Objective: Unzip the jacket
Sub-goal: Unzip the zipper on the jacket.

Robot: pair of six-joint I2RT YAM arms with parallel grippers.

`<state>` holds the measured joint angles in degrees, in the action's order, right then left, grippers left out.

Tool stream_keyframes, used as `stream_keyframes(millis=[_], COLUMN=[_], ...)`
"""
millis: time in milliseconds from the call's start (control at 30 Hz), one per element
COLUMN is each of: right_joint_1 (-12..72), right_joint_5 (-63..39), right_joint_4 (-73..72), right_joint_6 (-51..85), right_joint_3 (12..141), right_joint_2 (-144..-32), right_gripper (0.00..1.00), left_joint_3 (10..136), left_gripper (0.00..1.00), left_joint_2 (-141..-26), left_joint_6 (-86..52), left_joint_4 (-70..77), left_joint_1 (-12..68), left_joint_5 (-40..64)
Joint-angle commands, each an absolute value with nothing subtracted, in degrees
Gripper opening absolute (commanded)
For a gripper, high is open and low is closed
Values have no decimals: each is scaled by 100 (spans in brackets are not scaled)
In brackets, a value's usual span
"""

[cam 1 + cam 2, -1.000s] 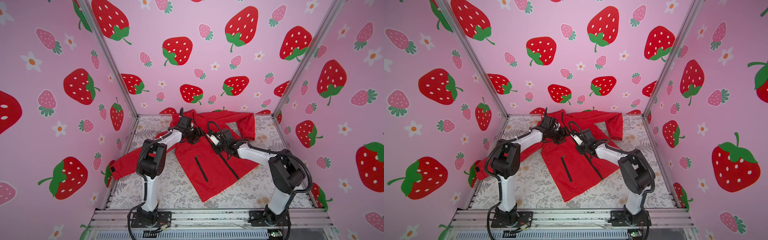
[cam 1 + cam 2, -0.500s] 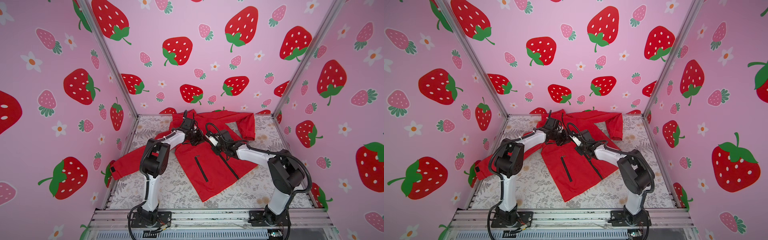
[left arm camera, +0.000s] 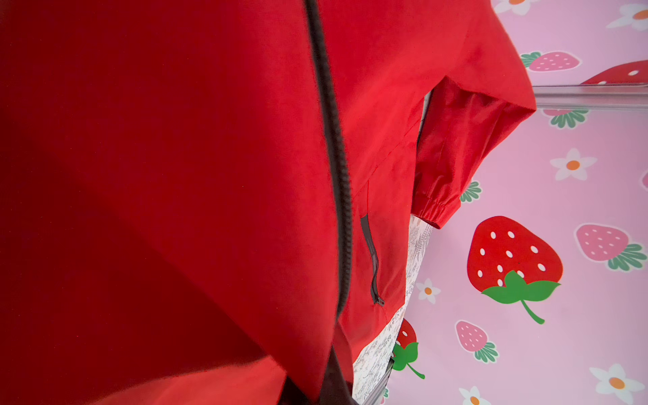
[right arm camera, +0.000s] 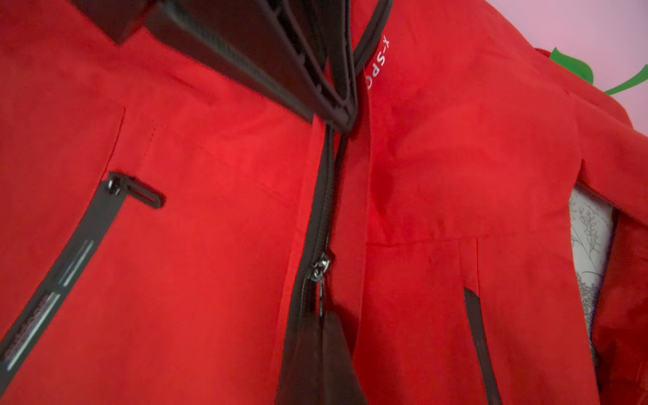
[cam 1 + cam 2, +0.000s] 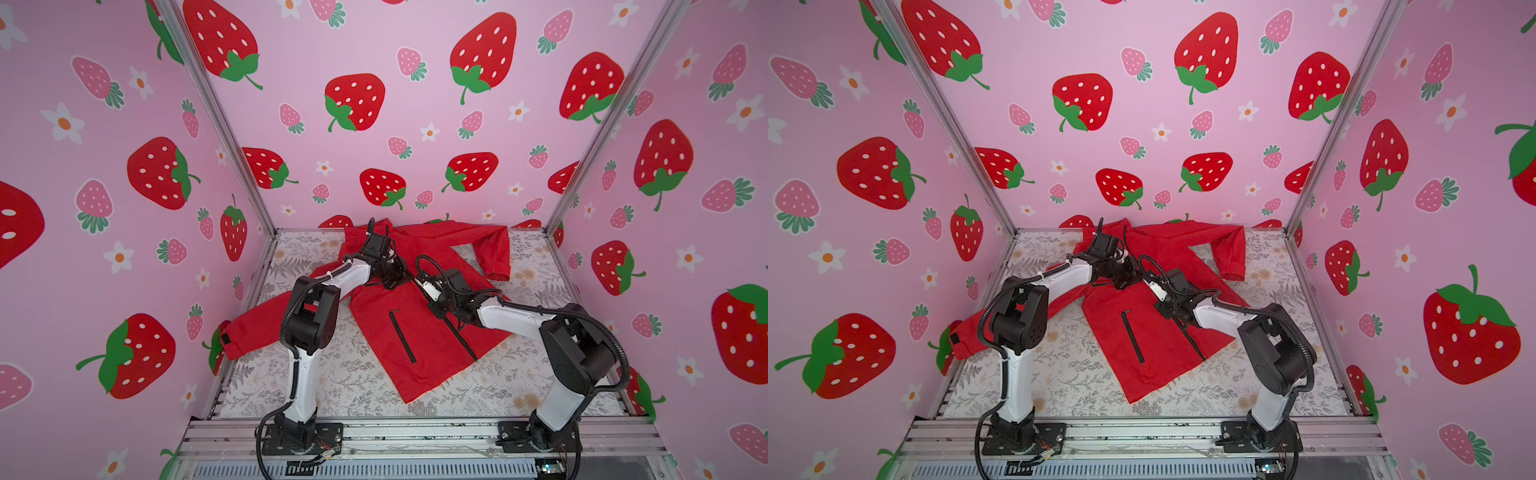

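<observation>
The red jacket (image 5: 415,345) (image 5: 1154,345) lies spread front-up on the floral table, its black front zipper (image 4: 324,196) open above the slider (image 4: 321,266). My left gripper (image 5: 402,279) (image 5: 1131,279) is at the upper chest, shut on a fold of jacket fabric beside the zipper (image 3: 333,140). It shows in the right wrist view as black jaws (image 4: 345,121) pinched at the zipper line. In the left wrist view my left gripper (image 3: 326,389) is mostly covered by fabric. My right gripper (image 5: 435,308) (image 4: 322,319) sits just below it, shut on the zipper pull.
One sleeve (image 5: 257,336) reaches the left wall and the other sleeve (image 5: 494,253) bends at the back right. A pocket zipper (image 5: 401,336) lies on the chest panel. Strawberry-print walls enclose three sides, and a metal rail (image 5: 415,432) runs along the front.
My left gripper has gone from open to shut on the fabric. The right gripper has stayed shut in nearly the same place.
</observation>
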<state>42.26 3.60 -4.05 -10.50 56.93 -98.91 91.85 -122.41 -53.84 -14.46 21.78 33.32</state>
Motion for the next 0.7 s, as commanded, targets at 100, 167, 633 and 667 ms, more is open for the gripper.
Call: stream_keyframes(millis=[100,167,633,667], right_joint_1=[4254,4254,4157,4145], right_joint_5=[486,520,536,528], right_joint_4=[158,243,1199,1251], right_joint_6=[-995,-1002,-698,-657], right_joint_3=[5291,5171,4849,4815], right_joint_2=[-9409,-9260,-8571,-8526], right_gripper=[0,0,0,0], left_joint_3=[9774,9901,11557,11655], left_gripper=[0,0,0,0], left_joint_2=[-12382,-12443,-13260,-13309], left_joint_6=[-5351,-5318,-5028,-5002], left_joint_4=[-1291,-1331,-1985,-2044], left_joint_1=[1883,1825,1307,1280], left_joint_5=[3155,3161,3132,3113])
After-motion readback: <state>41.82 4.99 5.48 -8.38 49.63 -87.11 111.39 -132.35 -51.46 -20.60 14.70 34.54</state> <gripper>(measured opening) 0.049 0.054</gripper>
